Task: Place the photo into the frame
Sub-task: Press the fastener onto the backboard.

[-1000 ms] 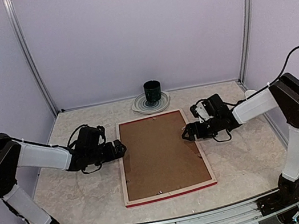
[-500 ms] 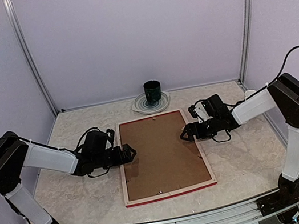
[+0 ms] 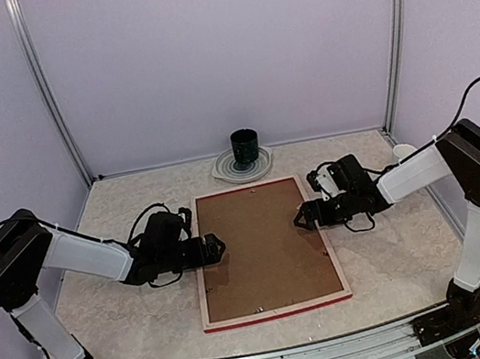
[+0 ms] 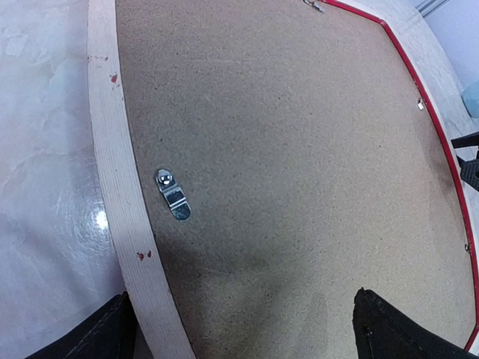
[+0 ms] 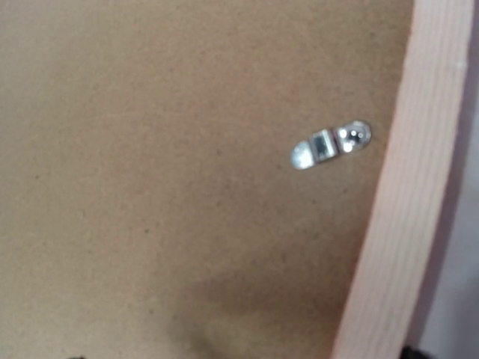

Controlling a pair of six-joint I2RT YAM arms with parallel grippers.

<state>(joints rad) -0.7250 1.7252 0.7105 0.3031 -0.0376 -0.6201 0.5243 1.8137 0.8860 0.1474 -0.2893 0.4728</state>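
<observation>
- Face-down mid-table: the frame (image 3: 201, 293), long axis away from the bases; backing board (image 3: 266, 249) inside, the photo not in view.
- Over the left rail: left gripper (image 3: 218, 247), jaws wide apart. At the right rail: right gripper (image 3: 301, 217), jaws wide apart.
- Just ahead of each: left clip (image 4: 172, 194), right clip (image 5: 329, 144).

Overhead view wide; wrist views close (sharing frame (image 3: 200, 291)).

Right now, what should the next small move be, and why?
Probably keep sliding the frame toward the bases with both grippers before opening it: the frame lies face down, the backing sits in it, and no photo is in view.
</observation>
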